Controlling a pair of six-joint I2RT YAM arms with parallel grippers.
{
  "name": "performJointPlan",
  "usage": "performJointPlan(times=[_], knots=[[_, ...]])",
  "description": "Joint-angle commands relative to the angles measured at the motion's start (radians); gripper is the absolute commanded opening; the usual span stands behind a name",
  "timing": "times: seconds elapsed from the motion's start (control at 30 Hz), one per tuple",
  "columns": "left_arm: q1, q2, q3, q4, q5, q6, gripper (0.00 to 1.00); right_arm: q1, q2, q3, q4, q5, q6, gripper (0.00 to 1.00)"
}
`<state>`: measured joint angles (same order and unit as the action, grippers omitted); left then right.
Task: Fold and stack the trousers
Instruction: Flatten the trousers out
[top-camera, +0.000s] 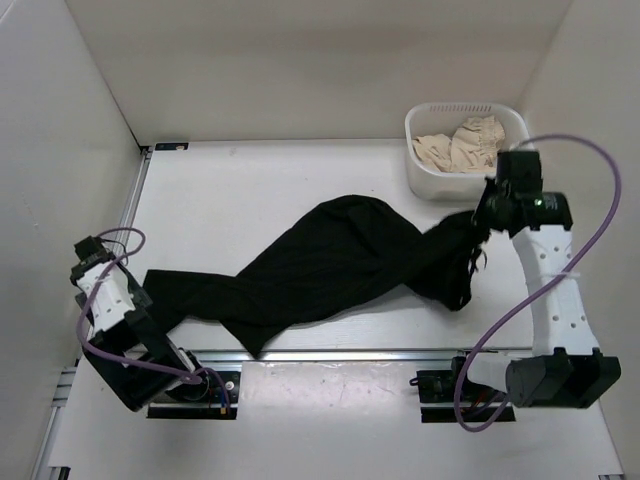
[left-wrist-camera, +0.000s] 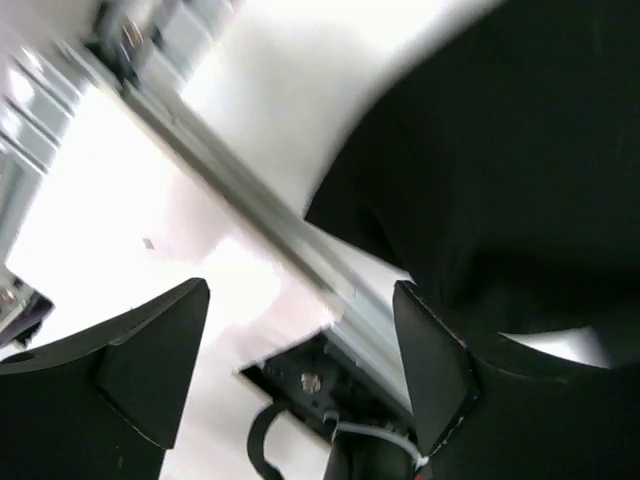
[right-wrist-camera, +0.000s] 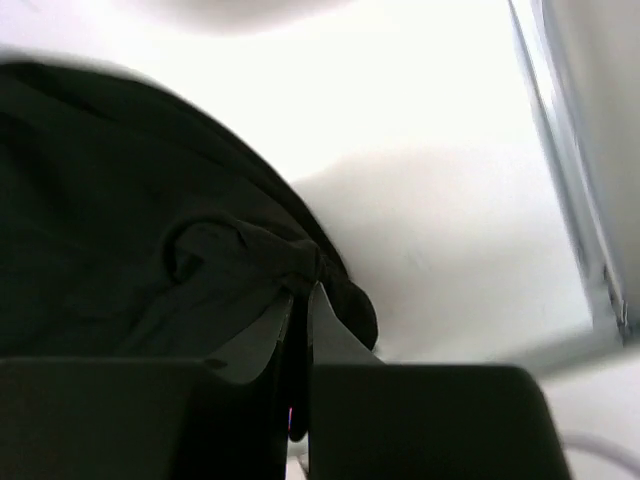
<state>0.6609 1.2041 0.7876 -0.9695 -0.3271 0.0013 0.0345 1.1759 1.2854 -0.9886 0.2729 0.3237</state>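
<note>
The black trousers (top-camera: 320, 260) lie stretched slantwise across the table, from the left arm to the right one. My right gripper (top-camera: 485, 215) is shut on their right end, just in front of the basket. In the right wrist view the fingers (right-wrist-camera: 302, 290) pinch a bunched fold of the trousers (right-wrist-camera: 100, 200). My left gripper (top-camera: 140, 320) hangs at the trousers' left end, near the table's front edge. Its jaws (left-wrist-camera: 302, 290) stand wide open with nothing between them, and the trousers (left-wrist-camera: 500, 150) fill the upper right of that view.
A white basket (top-camera: 415, 150) at the back right holds a beige garment (top-camera: 460, 145). A metal rail (top-camera: 330, 352) runs along the table's near edge, with both arm bases on it. White walls close in the left, back and right sides.
</note>
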Motion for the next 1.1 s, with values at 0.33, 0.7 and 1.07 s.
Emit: performJointPlan(times=[0.33,0.7,1.07], knots=[[0.028,0.158,0.01,0.078,0.148,-0.001,0.91,0.07,-0.164,-0.223,-0.056,0.033,-0.01,0.39],[-0.11,0.29,0.343,0.139,0.361,-0.001,0.94,0.007,-0.237,-0.394,-0.016,-0.018,0.483,0.99],[-0.259,0.568,0.345,0.192,0.238,-0.001,0.95,-0.129,-0.151,-0.469,0.136,-0.009,0.644,0.99]])
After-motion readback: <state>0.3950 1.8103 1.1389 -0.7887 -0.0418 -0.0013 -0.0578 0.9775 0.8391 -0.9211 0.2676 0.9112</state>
